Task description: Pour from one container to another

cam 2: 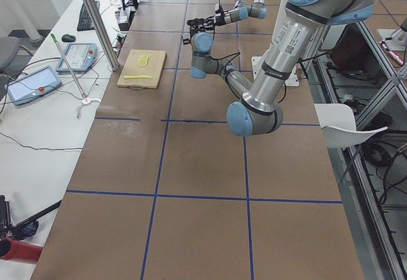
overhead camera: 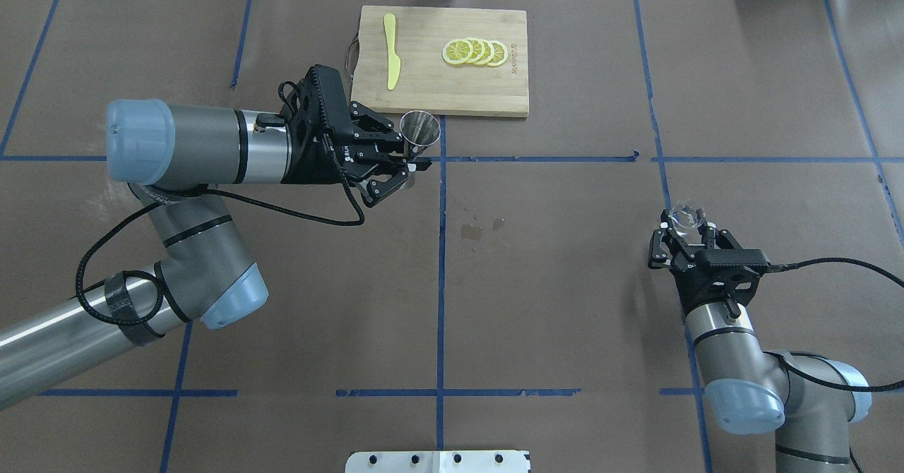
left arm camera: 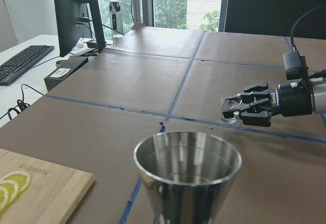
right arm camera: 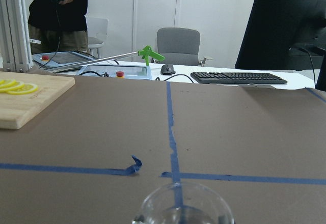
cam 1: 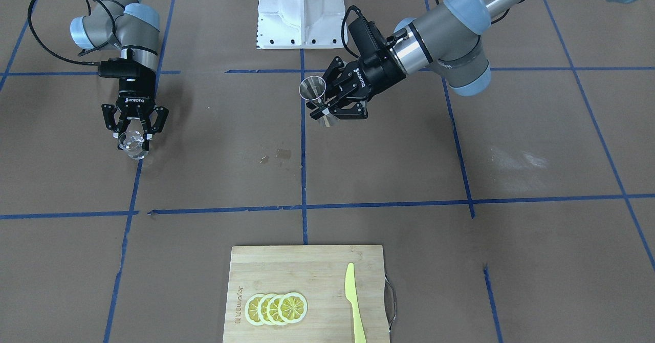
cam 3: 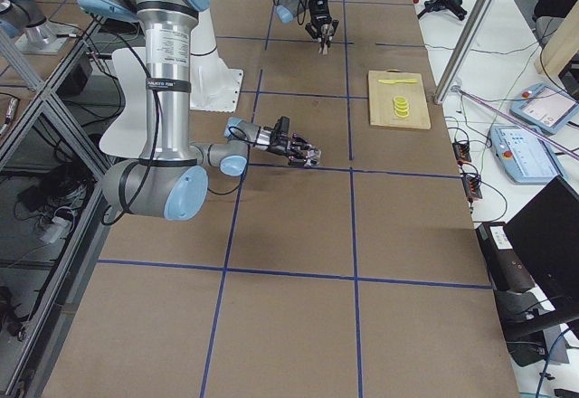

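My left gripper point(overhead camera: 413, 166) is shut on the narrow waist of the silver hourglass jigger point(overhead camera: 420, 133), which it keeps upright above the table near the centre line; the front view shows the jigger point(cam 1: 314, 94) and the gripper point(cam 1: 323, 111) too. The jigger's open mouth point(left arm camera: 187, 163) shows in the lower middle of the left wrist view. Far off on the other side, my right gripper point(overhead camera: 684, 227) reaches out level, low over the table, shut on the small clear glass cup point(overhead camera: 685, 217). That cup point(cam 1: 133, 144) sits between the fingers, and its rim point(right arm camera: 181, 208) shows in the right wrist view.
A bamboo cutting board point(overhead camera: 452, 92) lies at the table's far edge with several lemon slices point(overhead camera: 474, 51) and a yellow knife point(overhead camera: 390, 60). Small wet spots point(overhead camera: 480, 229) mark the paper between the arms. The white robot base point(cam 1: 301, 10) stands at the near side.
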Action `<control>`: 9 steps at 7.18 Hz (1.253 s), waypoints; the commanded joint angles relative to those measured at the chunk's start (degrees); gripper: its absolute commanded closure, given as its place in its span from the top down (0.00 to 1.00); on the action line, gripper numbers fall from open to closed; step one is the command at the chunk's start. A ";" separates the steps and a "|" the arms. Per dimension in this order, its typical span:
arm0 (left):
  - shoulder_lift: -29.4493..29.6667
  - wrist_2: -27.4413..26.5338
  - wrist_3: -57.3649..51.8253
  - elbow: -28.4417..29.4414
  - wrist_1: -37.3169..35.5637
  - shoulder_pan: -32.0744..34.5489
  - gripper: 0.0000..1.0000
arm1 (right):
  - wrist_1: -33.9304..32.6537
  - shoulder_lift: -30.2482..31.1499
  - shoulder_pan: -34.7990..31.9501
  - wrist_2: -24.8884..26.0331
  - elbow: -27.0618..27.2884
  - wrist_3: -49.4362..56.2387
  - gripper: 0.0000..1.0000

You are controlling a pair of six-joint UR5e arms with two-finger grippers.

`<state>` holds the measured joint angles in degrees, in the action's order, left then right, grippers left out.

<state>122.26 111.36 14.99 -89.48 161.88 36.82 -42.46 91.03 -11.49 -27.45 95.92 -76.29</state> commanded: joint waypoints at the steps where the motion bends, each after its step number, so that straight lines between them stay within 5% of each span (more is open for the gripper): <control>1: -0.61 0.00 -0.57 -0.17 0.01 0.00 0.00 | 1.06 -1.29 -1.86 -0.06 1.81 5.68 0.00; 3: -0.88 0.00 -0.22 -0.17 1.23 0.00 0.00 | 11.99 -1.99 -2.92 -0.23 3.93 21.36 0.00; 5: -0.88 0.00 -0.31 -0.61 1.24 0.00 0.00 | 12.40 -2.96 -4.32 -1.98 4.10 24.25 0.00; 6: -0.88 0.00 -0.39 -0.61 1.24 -0.09 0.00 | 12.58 -3.84 -6.16 -6.86 4.28 26.52 0.00; 9: -0.79 0.00 -0.57 -0.44 1.24 -0.26 0.00 | 11.01 -15.15 -7.58 -9.11 4.46 35.60 0.00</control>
<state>121.46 111.36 14.46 -90.04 163.12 36.64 -30.53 80.46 -18.41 -35.99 100.39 -42.68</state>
